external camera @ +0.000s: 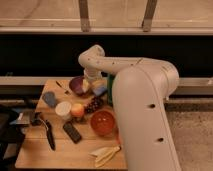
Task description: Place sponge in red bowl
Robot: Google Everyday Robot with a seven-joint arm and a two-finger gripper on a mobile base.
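Two fingers of my gripper stand spread and point down over the back of the wooden table. They hang between the purple bowl on one side and the sponge on the other. The sponge lies on the table well below my fingertips and is not in my grip. I cannot tell which way its long axis runs. Dark grapes sit just in front of it. The red bowl stands farther forward, upright and apart from the sponge.
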